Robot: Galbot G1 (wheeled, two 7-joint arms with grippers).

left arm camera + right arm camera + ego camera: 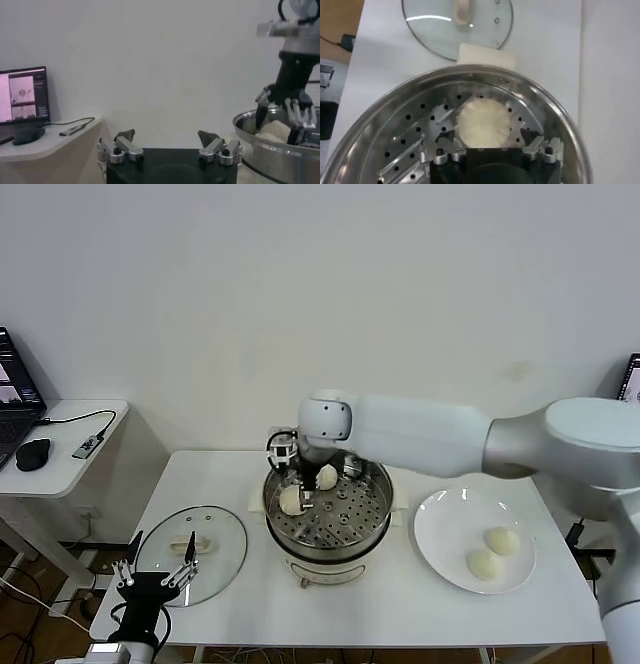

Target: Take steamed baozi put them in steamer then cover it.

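The steel steamer (372, 506) stands mid-table on its white base. Two baozi lie on its perforated tray: one at the near left (291, 501), one further back (327, 476). My right gripper (298, 489) reaches down into the pot and is open, its fingers on either side of the near-left baozi (483, 122) with small gaps; that baozi rests on the tray (415, 135). Two more baozi (502, 540) (484, 564) lie on the white plate (440, 534). The glass cover (215, 529) lies flat on the table at the left. My left gripper (155, 572) is open and parked at its near edge.
A white side table (70, 469) at the far left holds a laptop, a mouse (33, 452) and a cable. The left wrist view shows my left gripper (166, 135) empty, the right gripper (285, 117) over the steamer rim (250, 125), and a screen (22, 95).
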